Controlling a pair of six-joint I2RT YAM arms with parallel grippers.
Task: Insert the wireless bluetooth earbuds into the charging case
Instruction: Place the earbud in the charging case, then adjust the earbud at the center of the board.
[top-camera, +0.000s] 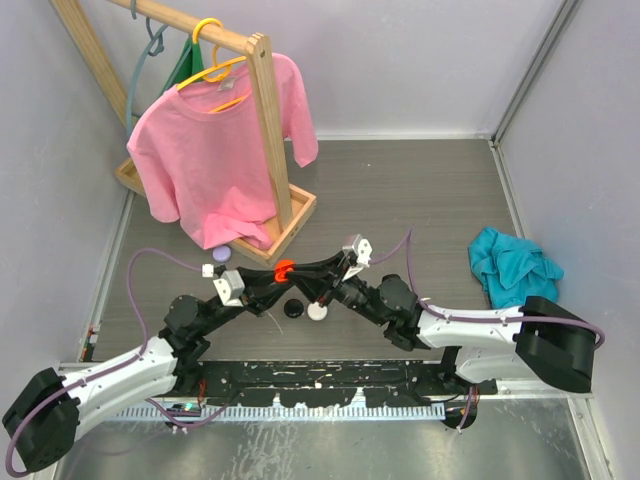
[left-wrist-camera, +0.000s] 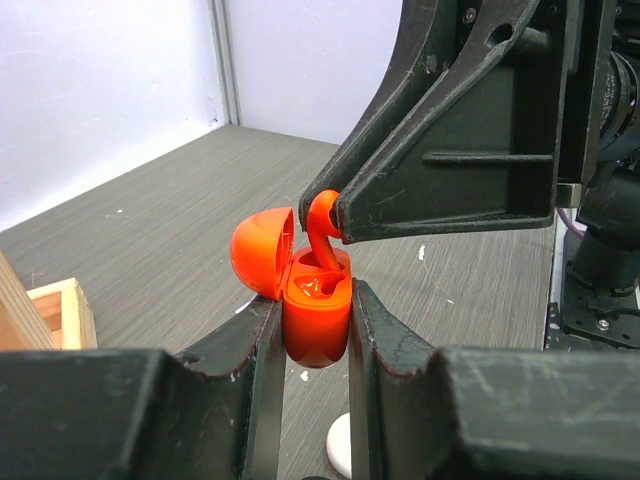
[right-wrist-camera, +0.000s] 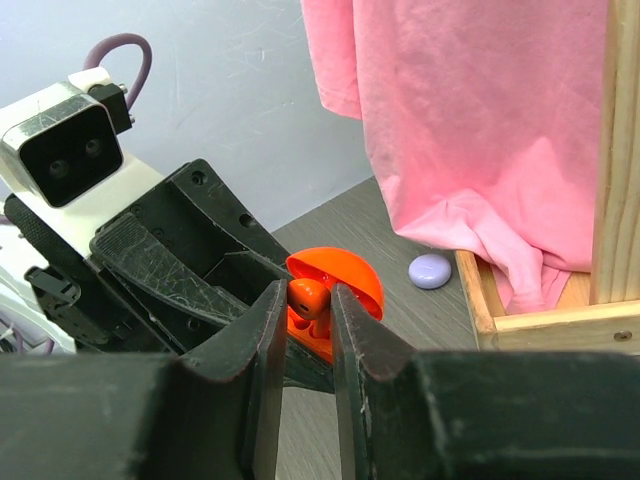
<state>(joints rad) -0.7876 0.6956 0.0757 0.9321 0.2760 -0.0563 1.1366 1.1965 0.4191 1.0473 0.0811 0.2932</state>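
My left gripper (left-wrist-camera: 317, 318) is shut on the orange-red charging case (left-wrist-camera: 316, 315), which it holds upright above the table with the lid (left-wrist-camera: 263, 250) swung open to the left. My right gripper (right-wrist-camera: 308, 298) is shut on an orange-red earbud (right-wrist-camera: 306, 296) and holds it over the open case, its stem (left-wrist-camera: 322, 235) reaching down into a slot. In the top view both grippers meet at the case (top-camera: 284, 269) at mid-table. A black case (top-camera: 293, 308) and a white case (top-camera: 317, 311) lie on the table just below them. A purple case (top-camera: 222, 254) lies by the rack's base.
A wooden clothes rack (top-camera: 272, 140) with a pink T-shirt (top-camera: 215, 150) on a yellow hanger stands at the back left on a wooden base (top-camera: 293, 225). A teal cloth (top-camera: 512, 265) lies crumpled at the right. Grey walls close in the table at left, back and right.
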